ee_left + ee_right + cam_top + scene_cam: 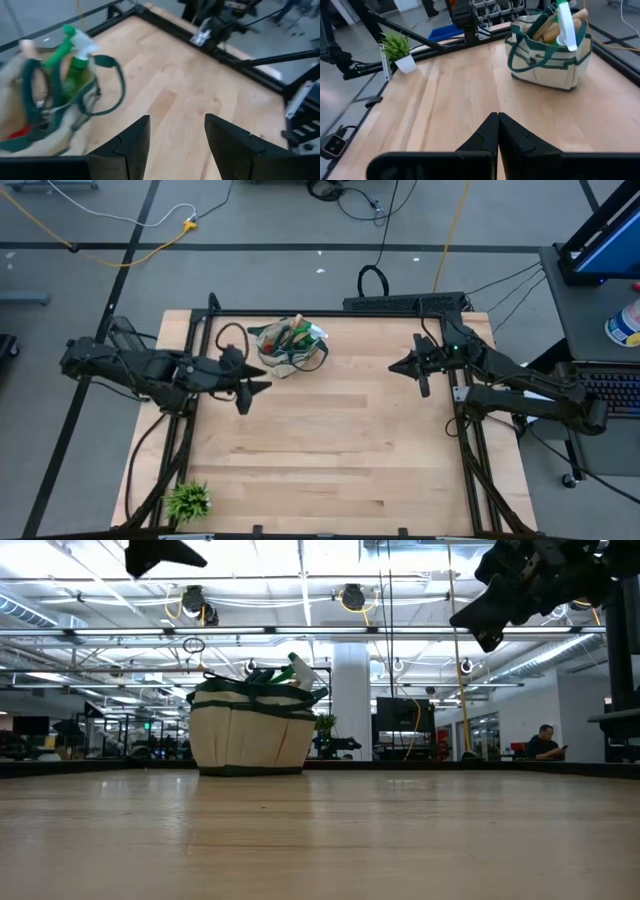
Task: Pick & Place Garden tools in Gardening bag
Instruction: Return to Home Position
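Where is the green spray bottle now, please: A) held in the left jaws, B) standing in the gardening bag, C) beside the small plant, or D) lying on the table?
B: the green spray bottle sticks up out of the gardening bag; the left gripper, jaws open, holds nothing.

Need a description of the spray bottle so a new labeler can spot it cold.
On the wooden table, find the only bag: a beige gardening bag with dark green trim, near one edge. The spray bottle stands up out of its top, green and white plastic, unlike the brown wooden handles beside it.
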### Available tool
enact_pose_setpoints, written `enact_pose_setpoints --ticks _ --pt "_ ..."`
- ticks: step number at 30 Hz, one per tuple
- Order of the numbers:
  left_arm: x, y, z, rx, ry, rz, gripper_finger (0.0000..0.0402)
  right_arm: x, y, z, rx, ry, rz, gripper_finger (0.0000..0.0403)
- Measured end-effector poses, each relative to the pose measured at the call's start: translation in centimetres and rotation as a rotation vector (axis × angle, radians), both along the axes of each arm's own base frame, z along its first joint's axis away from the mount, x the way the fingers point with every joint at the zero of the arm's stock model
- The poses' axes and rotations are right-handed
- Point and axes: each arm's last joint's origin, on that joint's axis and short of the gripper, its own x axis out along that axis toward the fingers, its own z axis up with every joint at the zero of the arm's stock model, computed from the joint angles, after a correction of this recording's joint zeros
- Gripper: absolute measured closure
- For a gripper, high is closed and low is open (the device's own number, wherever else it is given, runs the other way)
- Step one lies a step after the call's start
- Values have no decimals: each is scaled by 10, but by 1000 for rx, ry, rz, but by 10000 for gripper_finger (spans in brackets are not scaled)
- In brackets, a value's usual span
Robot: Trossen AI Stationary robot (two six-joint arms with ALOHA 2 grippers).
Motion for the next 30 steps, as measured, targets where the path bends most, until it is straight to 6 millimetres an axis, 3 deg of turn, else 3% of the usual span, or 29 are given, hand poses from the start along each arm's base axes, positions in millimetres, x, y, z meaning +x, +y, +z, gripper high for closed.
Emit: enact_pose_setpoints --ticks 4,9,17,23,30 --pt "-1 -5 -25 -6 -46 -25 206 -1 3 0 16 11 -27 403" --pt "-18 -1 -45 -23 -91 -19 206 -4 8 -6 -6 85 -67 403" --pt "-58 5 -50 5 -223 -20 206 -19 15 -6 -41 63 -87 403" --pt "-76 4 -69 16 -271 -15 206 -35 22 -28 14 33 -133 403" --pt "-79 -1 -108 -27 -327 -17 206 -48 28 -46 36 -30 -147 403"
